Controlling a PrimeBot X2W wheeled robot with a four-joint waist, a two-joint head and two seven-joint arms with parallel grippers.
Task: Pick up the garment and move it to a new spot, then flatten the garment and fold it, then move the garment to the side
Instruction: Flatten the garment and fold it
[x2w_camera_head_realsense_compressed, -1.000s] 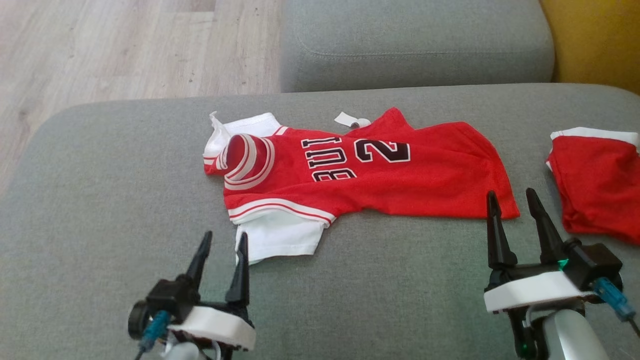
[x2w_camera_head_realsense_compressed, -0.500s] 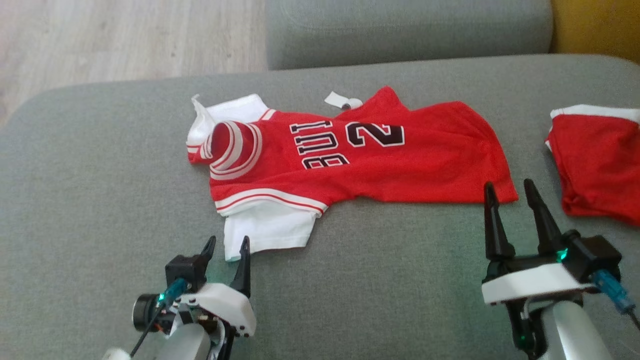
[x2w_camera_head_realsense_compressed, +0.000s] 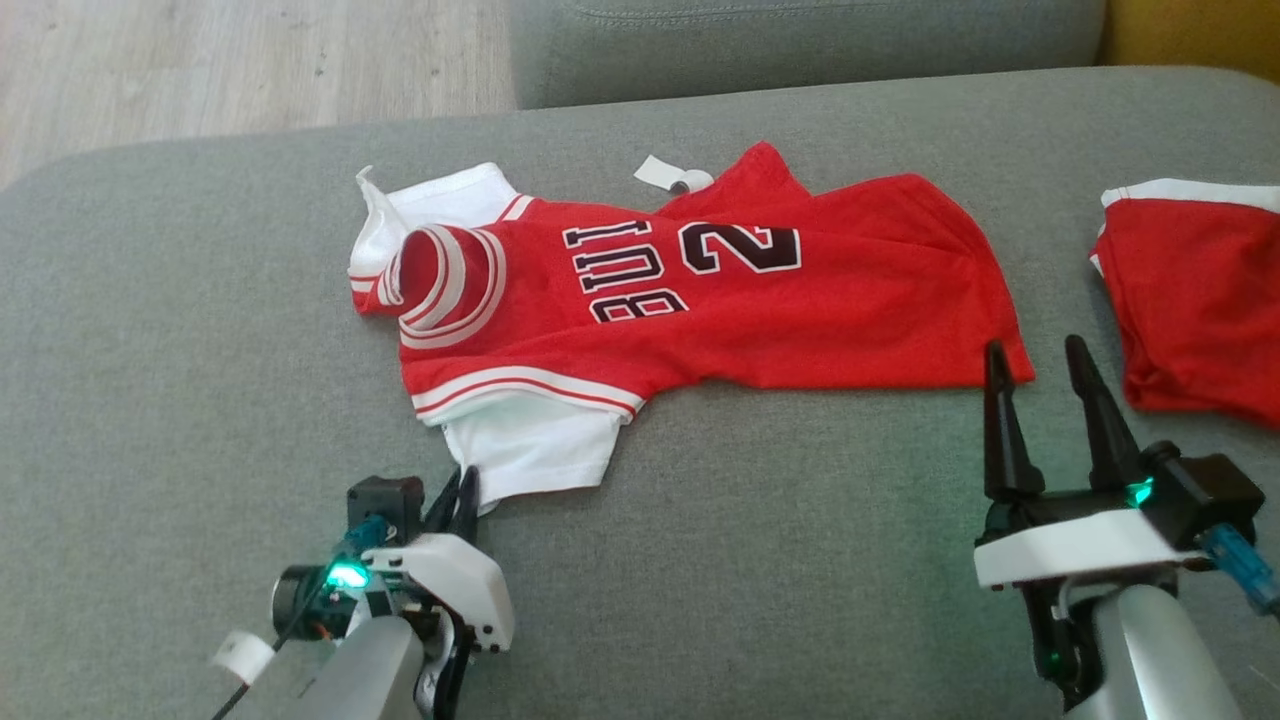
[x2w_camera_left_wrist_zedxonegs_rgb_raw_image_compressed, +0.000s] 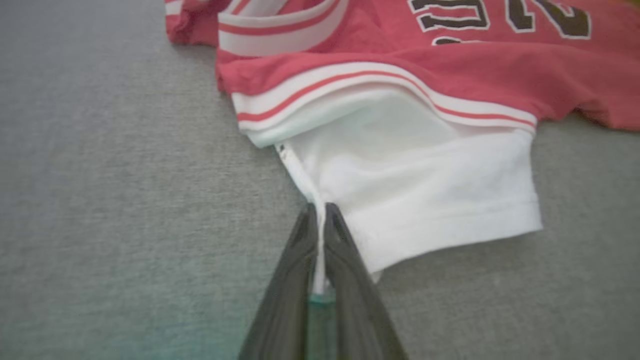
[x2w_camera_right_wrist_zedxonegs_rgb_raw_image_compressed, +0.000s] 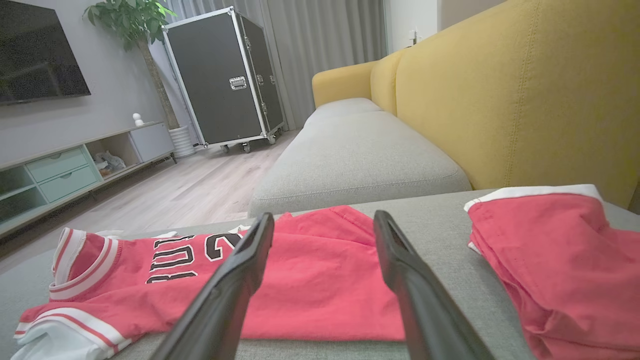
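Garment lies on a cushion, white sleeve pinched in the closed left claw, seemingly for lifting, while the open right claw hovers beside its hem.

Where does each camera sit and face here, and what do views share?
Head view: on the head, looking down at the grey sofa seat and red jersey; left pincer and right pincer at bottom.
Left wrist view: low over the seat, facing the white sleeve; own fingers pinch its edge.
Right wrist view: low, facing across the jersey toward the yellow sofa back; own fingers open.
Shared: all show the jersey; head and right wrist views show the second red garment.
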